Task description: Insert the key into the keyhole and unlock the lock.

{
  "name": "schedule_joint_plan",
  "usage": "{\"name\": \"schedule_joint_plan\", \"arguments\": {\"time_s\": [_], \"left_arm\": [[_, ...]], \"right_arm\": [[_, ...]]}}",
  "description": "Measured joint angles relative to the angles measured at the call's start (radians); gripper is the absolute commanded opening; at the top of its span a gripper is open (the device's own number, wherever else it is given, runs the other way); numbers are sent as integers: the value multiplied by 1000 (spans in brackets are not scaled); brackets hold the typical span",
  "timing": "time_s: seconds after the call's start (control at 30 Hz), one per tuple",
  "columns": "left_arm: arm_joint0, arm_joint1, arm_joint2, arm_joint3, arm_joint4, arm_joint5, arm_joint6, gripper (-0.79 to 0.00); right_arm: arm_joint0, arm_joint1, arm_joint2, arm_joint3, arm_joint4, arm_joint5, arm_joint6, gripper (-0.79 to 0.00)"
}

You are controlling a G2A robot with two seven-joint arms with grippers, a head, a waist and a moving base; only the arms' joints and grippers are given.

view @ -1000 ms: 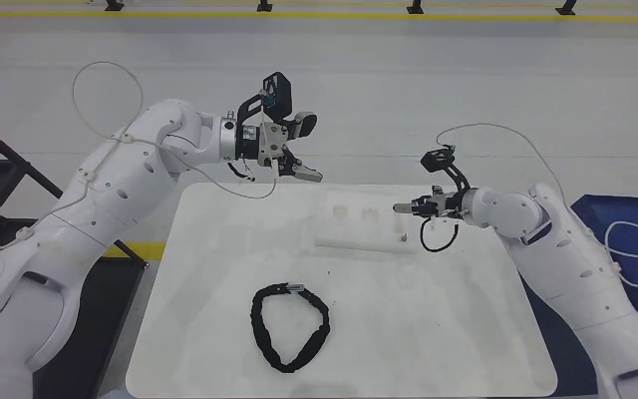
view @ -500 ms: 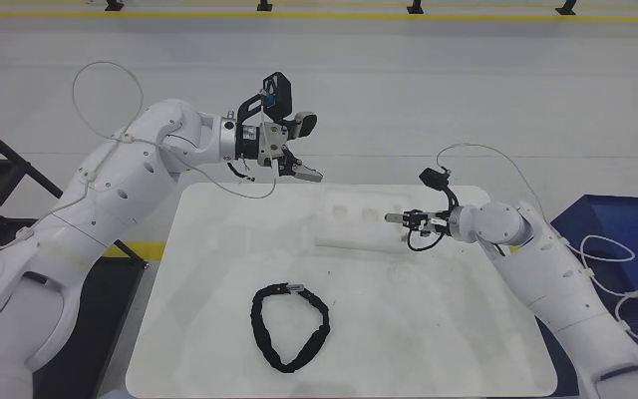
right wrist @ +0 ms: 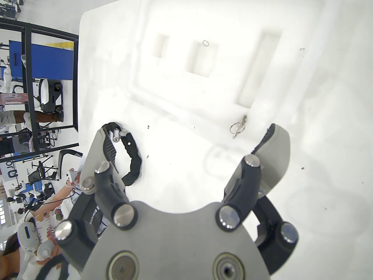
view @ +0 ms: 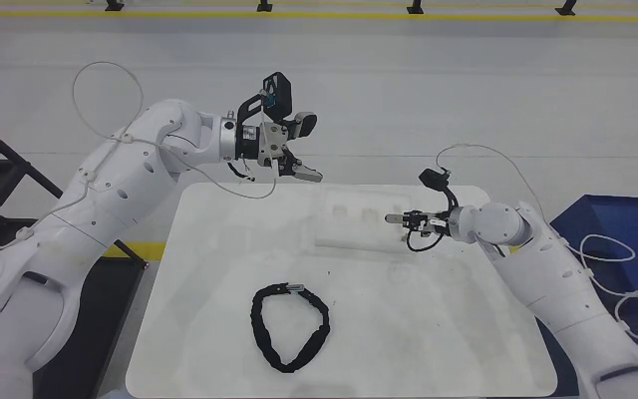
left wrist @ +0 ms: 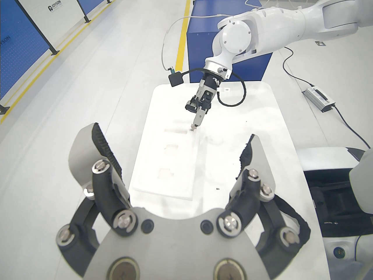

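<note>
Right hand, spread open, sits just short of the small silver ringed key; lying flat, it could skid away on closing.

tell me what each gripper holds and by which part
Nothing is held: left gripper and right gripper are both open, and the key lies loose at the edge of the foam tray.

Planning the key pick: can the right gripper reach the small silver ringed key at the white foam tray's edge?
Likely yes. The right gripper is open, close above the small silver key, which lies uncovered at the white foam tray's edge; that edge may crowd one finger.
</note>
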Motion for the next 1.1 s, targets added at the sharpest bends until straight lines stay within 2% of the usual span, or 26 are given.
{"name": "schedule_joint_plan", "arguments": {"time_s": [0.23,0.5,0.53,0.57,0.6,0.73,0.87,1.1], "left_arm": [[0,0,0,0,0,0,0,0],[0,0,0,0,0,0,0,0],[0,0,0,0,0,0,0,0],[0,0,0,0,0,0,0,0],[0,0,0,0,0,0,0,0],[0,0,0,0,0,0,0,0],[0,0,0,0,0,0,0,0],[0,0,0,0,0,0,0,0]], "right_arm": [[29,-23,-61,-15,-106,102,27,0],[86,-71,-146,28,-177,221,62,0],[94,-76,-156,32,-189,228,70,-43],[103,-83,-168,39,-200,234,79,-163],[110,-88,-175,46,-204,237,86,-234],[133,-108,-197,80,-213,243,104,-406],[152,-127,-213,124,-221,253,120,-465],[175,-154,-226,194,-229,271,117,-523]]}}
